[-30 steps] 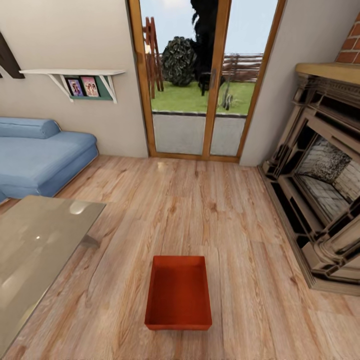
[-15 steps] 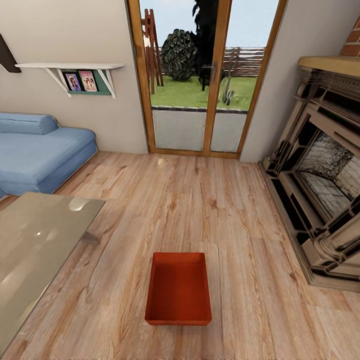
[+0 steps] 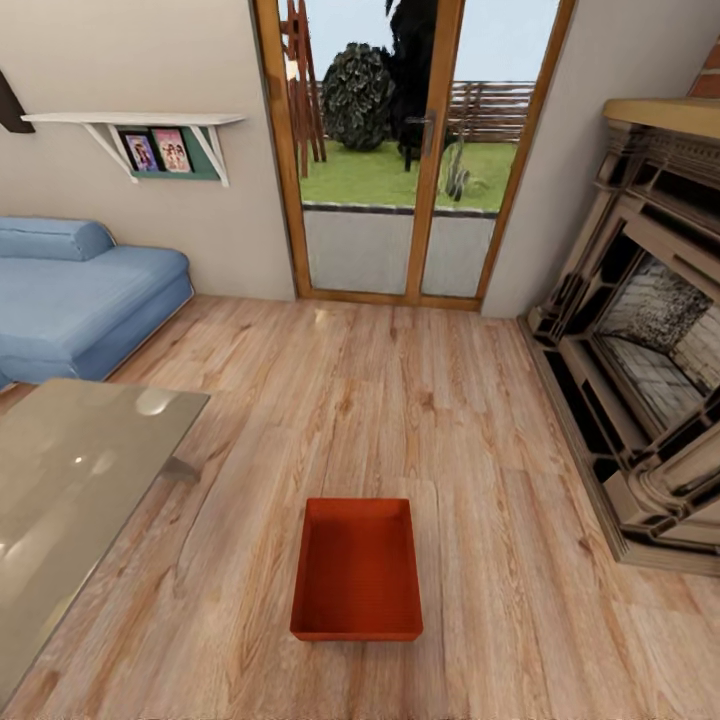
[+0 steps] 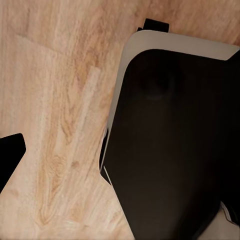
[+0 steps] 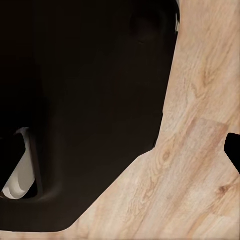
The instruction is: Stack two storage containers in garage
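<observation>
On the light wood-plank floor (image 3: 420,400) of the living room, close in front of the robot in the head view, sits one red-orange storage container (image 3: 357,570), open side up, nothing inside. Its long axis runs straight away from the camera, toward the glass doors, short ends nearest and farthest. Bare planks lie all around it, so every side stands clear. To its left, near but apart, the corner of a glass-topped table (image 3: 70,490) juts in. To the right, well apart, the stepped base of the fireplace (image 3: 640,380) lines the edge of the open floor.

Now the wrist views, and they give something the head view does not. The left wrist camera looks down on planks and a large dark robot body part with a pale rim (image 4: 175,140); a black tip (image 4: 10,155) pokes in at the frame edge. The right wrist camera shows a similar dark mass (image 5: 85,110) over planks, with another black tip (image 5: 234,150) at its edge. Whether either gripper is open or closed cannot be told.

Farther back in the head view, a blue sofa (image 3: 80,300) stands against the left wall under a white shelf (image 3: 130,120) holding pictures. Farthest, the wood-framed glass doors (image 3: 400,150) show lawn, shrub and fence.
</observation>
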Robot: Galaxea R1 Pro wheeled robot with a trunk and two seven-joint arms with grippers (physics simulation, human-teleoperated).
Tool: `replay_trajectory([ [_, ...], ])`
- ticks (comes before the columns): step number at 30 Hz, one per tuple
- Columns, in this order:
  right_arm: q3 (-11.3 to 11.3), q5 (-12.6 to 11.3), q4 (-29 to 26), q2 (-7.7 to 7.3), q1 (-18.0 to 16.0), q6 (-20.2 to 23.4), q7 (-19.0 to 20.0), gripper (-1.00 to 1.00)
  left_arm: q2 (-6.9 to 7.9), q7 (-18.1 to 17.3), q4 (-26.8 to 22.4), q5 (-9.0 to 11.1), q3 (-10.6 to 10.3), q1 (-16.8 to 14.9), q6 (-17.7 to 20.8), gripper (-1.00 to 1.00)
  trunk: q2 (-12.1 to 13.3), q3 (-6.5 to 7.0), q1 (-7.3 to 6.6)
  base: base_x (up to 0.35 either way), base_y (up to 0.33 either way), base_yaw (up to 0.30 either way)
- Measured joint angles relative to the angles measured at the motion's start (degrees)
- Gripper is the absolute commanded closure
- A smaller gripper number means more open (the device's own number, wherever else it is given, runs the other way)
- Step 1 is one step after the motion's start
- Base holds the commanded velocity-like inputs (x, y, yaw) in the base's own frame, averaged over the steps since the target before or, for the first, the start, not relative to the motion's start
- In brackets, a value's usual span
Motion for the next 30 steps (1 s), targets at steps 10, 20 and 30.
replay_trajectory([
  [10,0.00,0.00,0.00,0.00,0.00,0.03,0.00,-1.00,0.00,0.00,0.01,0.00,-0.01,0.00,0.00,-1.00,0.00,-0.92,0.00,0.000,0.000,0.000],
  [20,0.00,0.00,0.00,0.00,0.00,0.03,0.00,-1.00,0.00,0.01,0.00,0.00,0.03,0.00,0.00,-1.00,0.00,-1.85,0.00,0.000,0.000,0.000],
  [30,0.00,0.00,0.00,0.00,0.00,0.00,0.00,-1.00,0.00,-0.01,0.00,0.00,0.03,0.00,0.00,-1.00,0.00,-2.77,0.00,0.000,0.000,0.000],
])
